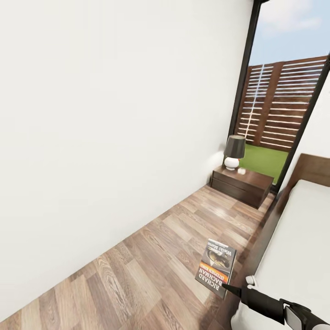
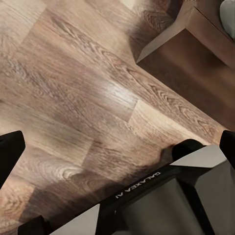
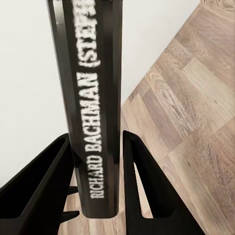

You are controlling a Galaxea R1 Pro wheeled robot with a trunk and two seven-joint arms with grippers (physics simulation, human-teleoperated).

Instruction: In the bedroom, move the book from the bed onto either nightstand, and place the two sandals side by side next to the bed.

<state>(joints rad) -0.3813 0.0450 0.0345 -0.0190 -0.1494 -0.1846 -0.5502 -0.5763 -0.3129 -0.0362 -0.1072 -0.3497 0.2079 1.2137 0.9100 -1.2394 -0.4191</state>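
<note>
My right gripper [image 1: 228, 288] is shut on the book [image 1: 216, 268], a dark paperback with white lettering and an orange band, held above the wood floor beside the bed [image 1: 302, 238]. In the right wrist view the book's spine [image 3: 93, 122] stands upright between the two black fingers [image 3: 41, 181]. The dark brown nightstand [image 1: 243, 183] stands farther ahead by the window, left of the headboard [image 1: 316, 167]. My left gripper [image 2: 117, 147] hangs open over the floor near the bed frame [image 2: 191, 54]. The sandals are out of view.
A lamp [image 1: 233, 151] with a dark shade and white base occupies the nightstand's left part. A white wall [image 1: 114, 137] runs along the left of a narrow floor strip [image 1: 151, 256]. A tall dark-framed window [image 1: 284, 91] shows fence and grass. My own base [image 2: 161, 200] sits below the left gripper.
</note>
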